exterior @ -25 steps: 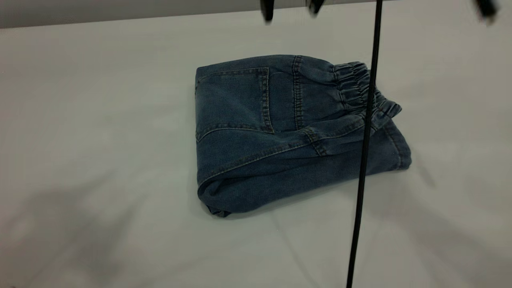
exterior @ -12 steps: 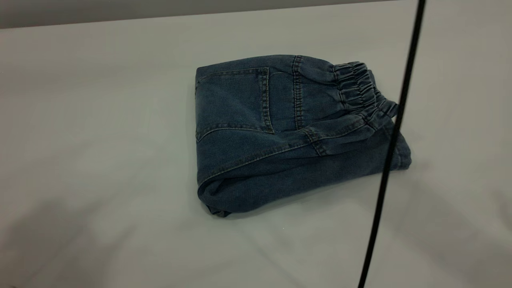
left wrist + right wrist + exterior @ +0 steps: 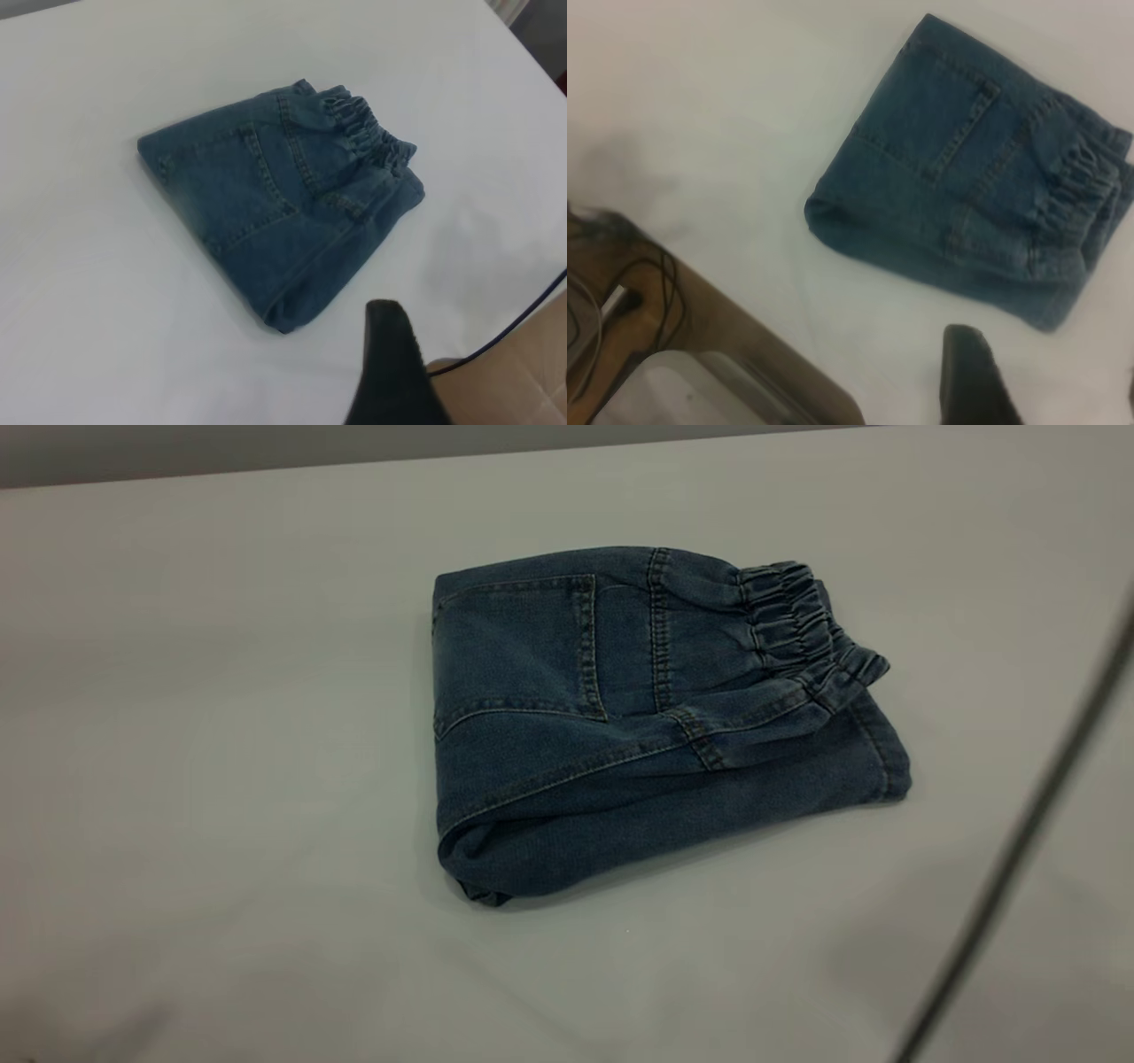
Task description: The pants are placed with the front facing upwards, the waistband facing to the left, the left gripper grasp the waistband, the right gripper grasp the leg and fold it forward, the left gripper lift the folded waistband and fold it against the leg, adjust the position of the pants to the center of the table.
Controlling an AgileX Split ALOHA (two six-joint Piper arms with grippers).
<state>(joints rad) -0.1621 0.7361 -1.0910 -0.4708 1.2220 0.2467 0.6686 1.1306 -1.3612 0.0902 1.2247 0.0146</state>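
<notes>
The blue denim pants (image 3: 638, 717) lie folded into a compact bundle near the middle of the white table (image 3: 221, 691). A patch pocket (image 3: 518, 646) faces up. The ruched waistband (image 3: 793, 624) lies on top at the bundle's right end in the exterior view. Neither gripper appears in the exterior view. In the left wrist view the left gripper (image 3: 483, 363) hovers well off the pants (image 3: 275, 208), one black finger (image 3: 390, 363) in sight, nothing held. The right gripper (image 3: 1050, 376) also hangs clear of the pants (image 3: 974, 186), its fingers (image 3: 970, 376) spread apart and empty.
A blurred dark cable (image 3: 1019, 850) slants across the right side of the exterior view. The left wrist view has the table edge, a brown floor (image 3: 523, 381) and a thin blue cable (image 3: 523, 310). The right wrist view has a brown surface with cords (image 3: 647, 301) and a pale object (image 3: 682, 390).
The black gripper tips at the top edge have left the exterior view. The dark cable has swung from over the waistband to the far right. The pants have not moved.
</notes>
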